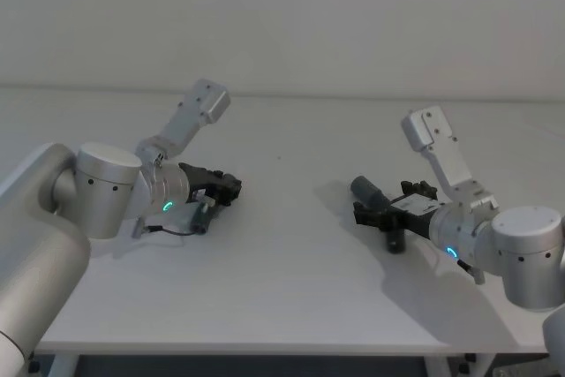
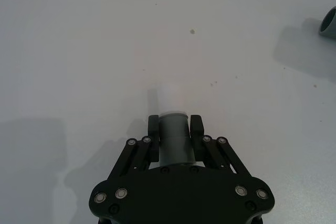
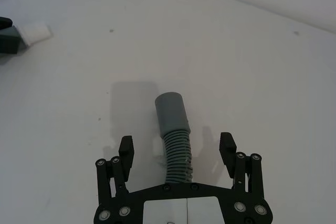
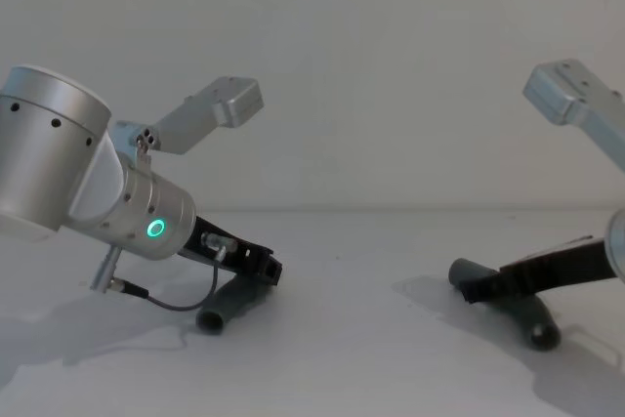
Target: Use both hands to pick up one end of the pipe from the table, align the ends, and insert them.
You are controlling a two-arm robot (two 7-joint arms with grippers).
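My left gripper [image 1: 225, 188] [image 2: 175, 125] [image 4: 274, 269] is shut on one grey pipe piece [image 2: 173, 145] just behind its whitish narrow tip [image 2: 170, 100]. That piece's tail [image 4: 219, 312] slopes down to the white table [image 1: 282, 293]. At the right, my right gripper [image 1: 387, 205] [image 3: 177, 144] stands open, low over the table, its fingers [image 3: 126, 148] on either side of the ribbed second piece [image 3: 177, 153] without touching it. The wide grey cuff [image 3: 170, 111] [image 1: 365, 189] of that piece points ahead of the fingers, toward the left piece.
A bare stretch of table separates the two pieces. In the right wrist view the other piece's whitish tip [image 3: 35, 32] lies far off. The table's front edge [image 1: 265, 350] runs close below both arms, and a plain wall stands behind.
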